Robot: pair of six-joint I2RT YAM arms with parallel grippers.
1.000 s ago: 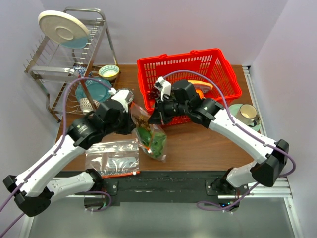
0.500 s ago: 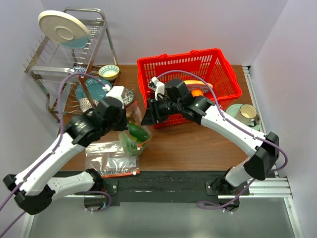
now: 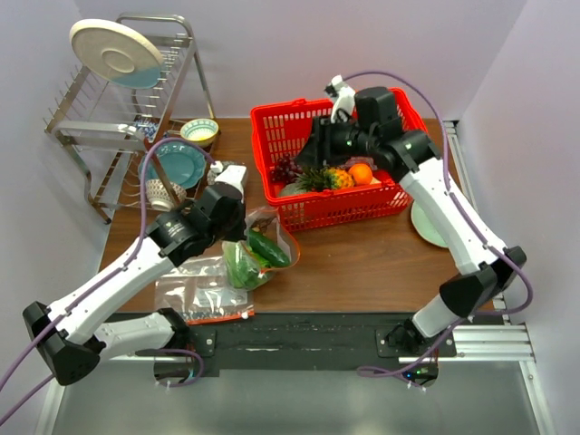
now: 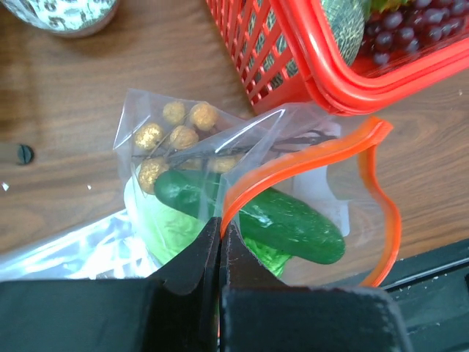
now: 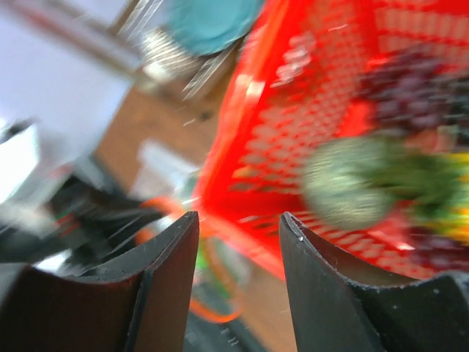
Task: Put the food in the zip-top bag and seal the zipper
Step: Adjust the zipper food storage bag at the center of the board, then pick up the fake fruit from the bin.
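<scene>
**Q:** Where is the food?

**Me:** Some is inside the zip-top bag (image 4: pixel 350 192), the rest in the red basket. The cucumber (image 4: pixel 282 220) lies across the napa cabbage (image 4: pixel 155 218), and the brown nuts (image 4: pixel 183 126) are bunched at the bag's far end. The bag is on the desk (image 3: pixel 362 263), just beside the near-left corner of the red basket (image 3: pixel 304 112). A second bag (image 3: pixel 201 292) lies flat next to it.

**Q:** And the zipper?

**Me:** The zipper (image 4: pixel 311 156) gapes in a wide orange loop, not sealed. My left jaws are pinched tight on that strip at its near side, holding the bag by its mouth.

**Q:** What about your right jaws?

**Me:** They are parted with nothing between them, raised over the basket's left part. Below them are the grapes (image 3: pixel 286 169), the pineapple (image 3: pixel 319 178) and the orange (image 3: pixel 361 172). My right wrist view is blurred, but the gap between the jaws is plain.
</scene>
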